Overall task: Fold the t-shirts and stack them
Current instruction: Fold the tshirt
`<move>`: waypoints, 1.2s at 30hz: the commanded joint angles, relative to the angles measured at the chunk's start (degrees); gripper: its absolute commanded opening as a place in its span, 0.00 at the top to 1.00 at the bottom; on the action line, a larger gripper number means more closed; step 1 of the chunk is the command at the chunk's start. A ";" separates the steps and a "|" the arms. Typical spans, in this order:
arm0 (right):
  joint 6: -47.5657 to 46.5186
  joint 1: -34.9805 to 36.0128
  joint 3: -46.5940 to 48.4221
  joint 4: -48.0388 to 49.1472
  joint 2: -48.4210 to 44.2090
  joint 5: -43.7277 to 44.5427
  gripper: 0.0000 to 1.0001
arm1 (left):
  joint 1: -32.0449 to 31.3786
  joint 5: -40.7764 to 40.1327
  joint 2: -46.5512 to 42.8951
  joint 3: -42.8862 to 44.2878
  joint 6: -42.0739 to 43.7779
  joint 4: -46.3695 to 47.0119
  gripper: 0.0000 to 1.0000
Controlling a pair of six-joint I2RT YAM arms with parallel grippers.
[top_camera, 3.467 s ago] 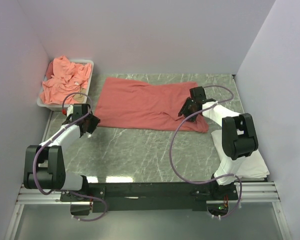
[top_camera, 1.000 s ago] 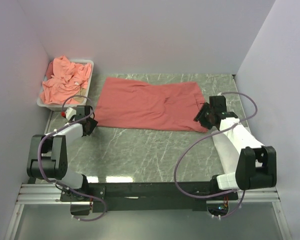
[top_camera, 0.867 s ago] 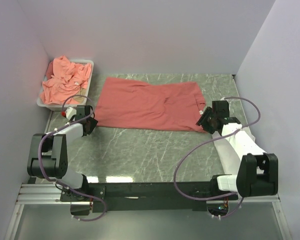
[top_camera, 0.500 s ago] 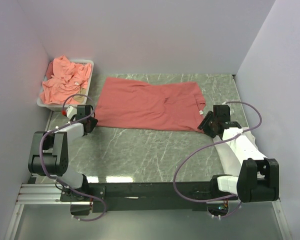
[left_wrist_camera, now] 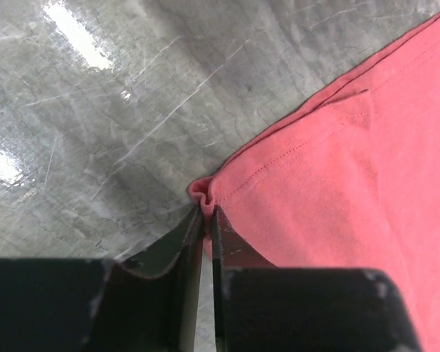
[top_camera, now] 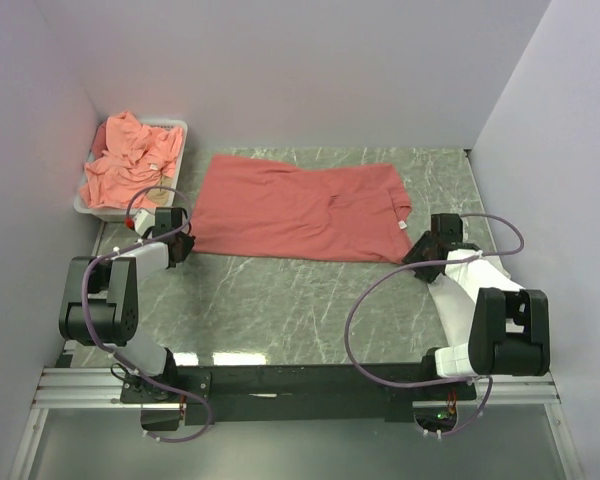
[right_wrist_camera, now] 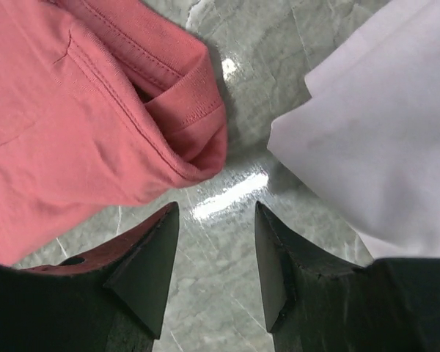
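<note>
A coral-red t-shirt (top_camera: 295,210) lies spread flat across the middle of the table. My left gripper (top_camera: 179,243) is at its near-left corner. In the left wrist view the jaws (left_wrist_camera: 207,211) are pinched together with the bunched corner of the t-shirt (left_wrist_camera: 323,169) between the tips. My right gripper (top_camera: 421,254) is low at the near-right corner. Its fingers (right_wrist_camera: 215,207) stand open over bare table, just short of the shirt's folded-over hem (right_wrist_camera: 187,125). A white folded garment (right_wrist_camera: 381,139) lies close to the right finger.
A white tray (top_camera: 181,126) at the back left holds a crumpled heap of salmon-pink shirts (top_camera: 130,165). Pale walls close in the table at the left, back and right. Cables loop from both arms over the near part of the table.
My left jaws have closed onto the shirt's near-left corner. My right gripper has drawn off the shirt, moving right and nearer, and now sits at the near-right corner.
</note>
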 commanded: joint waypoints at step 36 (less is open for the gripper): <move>-1.86 1.75 6.33 8.24 8.73 4.27 0.75 | -0.15 1.77 0.25 2.37 1.85 0.84 0.99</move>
